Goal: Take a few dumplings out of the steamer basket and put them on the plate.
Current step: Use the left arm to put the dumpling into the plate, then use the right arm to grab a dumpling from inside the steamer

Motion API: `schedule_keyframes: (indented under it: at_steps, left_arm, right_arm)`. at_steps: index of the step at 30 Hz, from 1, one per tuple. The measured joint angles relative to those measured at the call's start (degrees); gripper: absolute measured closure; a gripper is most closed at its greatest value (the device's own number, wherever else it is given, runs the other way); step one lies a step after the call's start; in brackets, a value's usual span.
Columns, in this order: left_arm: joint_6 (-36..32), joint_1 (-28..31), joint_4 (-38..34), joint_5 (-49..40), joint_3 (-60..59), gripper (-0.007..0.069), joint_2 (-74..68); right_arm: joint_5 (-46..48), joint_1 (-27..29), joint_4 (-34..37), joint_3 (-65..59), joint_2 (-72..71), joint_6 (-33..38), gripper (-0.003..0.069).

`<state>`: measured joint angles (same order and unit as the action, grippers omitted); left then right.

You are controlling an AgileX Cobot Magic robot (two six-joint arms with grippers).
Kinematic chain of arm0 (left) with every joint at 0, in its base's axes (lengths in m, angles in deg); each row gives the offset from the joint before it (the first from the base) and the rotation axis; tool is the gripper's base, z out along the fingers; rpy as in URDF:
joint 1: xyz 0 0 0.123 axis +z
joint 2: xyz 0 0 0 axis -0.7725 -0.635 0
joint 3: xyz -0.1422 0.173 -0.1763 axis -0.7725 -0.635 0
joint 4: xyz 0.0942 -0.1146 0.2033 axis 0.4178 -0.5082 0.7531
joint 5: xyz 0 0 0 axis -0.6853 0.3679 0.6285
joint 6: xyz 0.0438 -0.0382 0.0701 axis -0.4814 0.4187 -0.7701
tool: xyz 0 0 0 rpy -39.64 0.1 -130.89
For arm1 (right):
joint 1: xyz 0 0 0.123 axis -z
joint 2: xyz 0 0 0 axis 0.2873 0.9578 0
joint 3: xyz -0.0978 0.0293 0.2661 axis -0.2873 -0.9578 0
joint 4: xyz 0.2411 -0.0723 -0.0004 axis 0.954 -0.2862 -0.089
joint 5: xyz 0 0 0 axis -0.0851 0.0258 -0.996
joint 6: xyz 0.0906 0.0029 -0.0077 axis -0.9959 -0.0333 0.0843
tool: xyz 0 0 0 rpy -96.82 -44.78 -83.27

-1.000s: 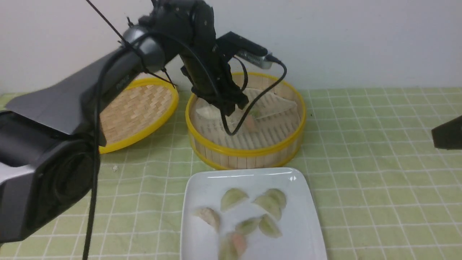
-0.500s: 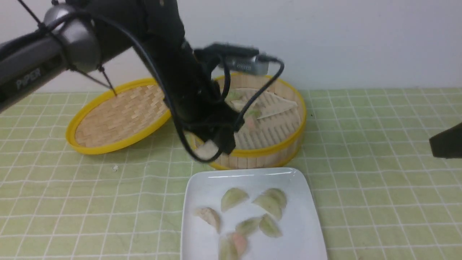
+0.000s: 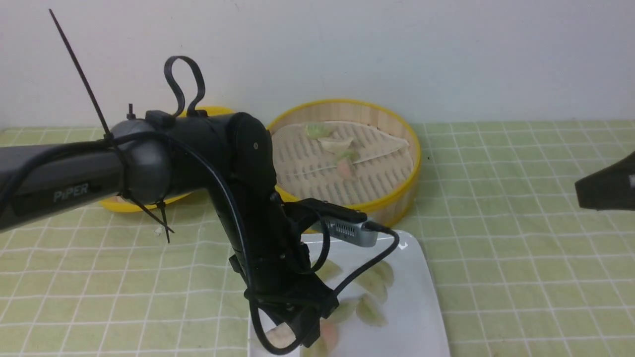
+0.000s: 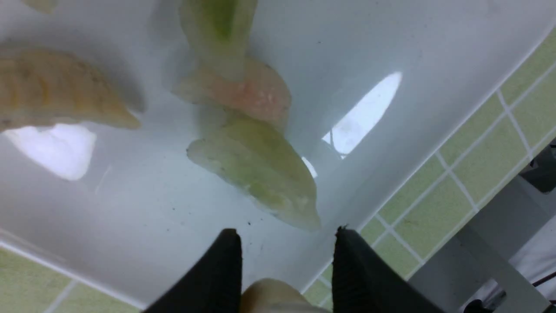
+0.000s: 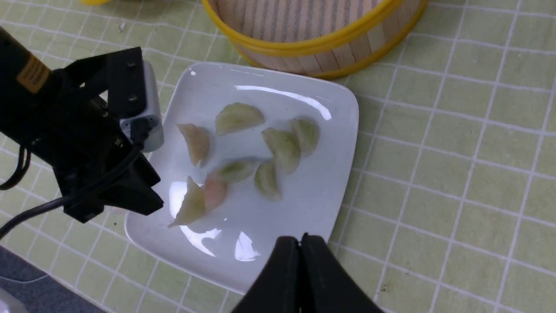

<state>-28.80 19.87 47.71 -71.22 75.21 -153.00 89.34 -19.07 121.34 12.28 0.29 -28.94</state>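
My left gripper [image 3: 290, 337] is shut on a whitish dumpling [image 3: 278, 337] and holds it low over the front left part of the white square plate [image 3: 421, 322]. In the left wrist view the held dumpling [image 4: 271, 298] sits between the black fingertips [image 4: 230, 243], just above the plate [image 4: 130, 195]. Several pale green and pinkish dumplings [image 5: 282, 150] lie on the plate [image 5: 304, 204]. The steamer basket [image 3: 414, 163] stands behind the plate and holds a few more dumplings [image 3: 337, 145]. My right gripper [image 5: 300, 238] is shut and empty, high above the cloth well to the right of the plate.
The shallow woven lid [image 3: 116, 204] lies left of the basket, mostly hidden behind my left arm. A green checked cloth [image 3: 521, 258] covers the table. My right arm [image 3: 605, 188] shows at the right edge. The wall stands just behind the basket.
My left arm has lifted a whitish dumpling out of the basket and carried it forward and down over the plate's front left. The right arm has barely moved.
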Motion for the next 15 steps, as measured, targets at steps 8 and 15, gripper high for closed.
schedule_keyframes:
  at_steps: [8,15]
  left_arm:
    - [2.1,0.0,1.2,3.0,0.3,0.012,0.0]
    - [5.0,2.3,2.4,1.9,4.2,0.0339,4.1]
  right_arm:
    - [0.8,-0.7,0.5,6.1,7.9,2.3,0.0673]
    - [-2.8,-10.5,-1.9,17.0,21.8,2.5,0.067]
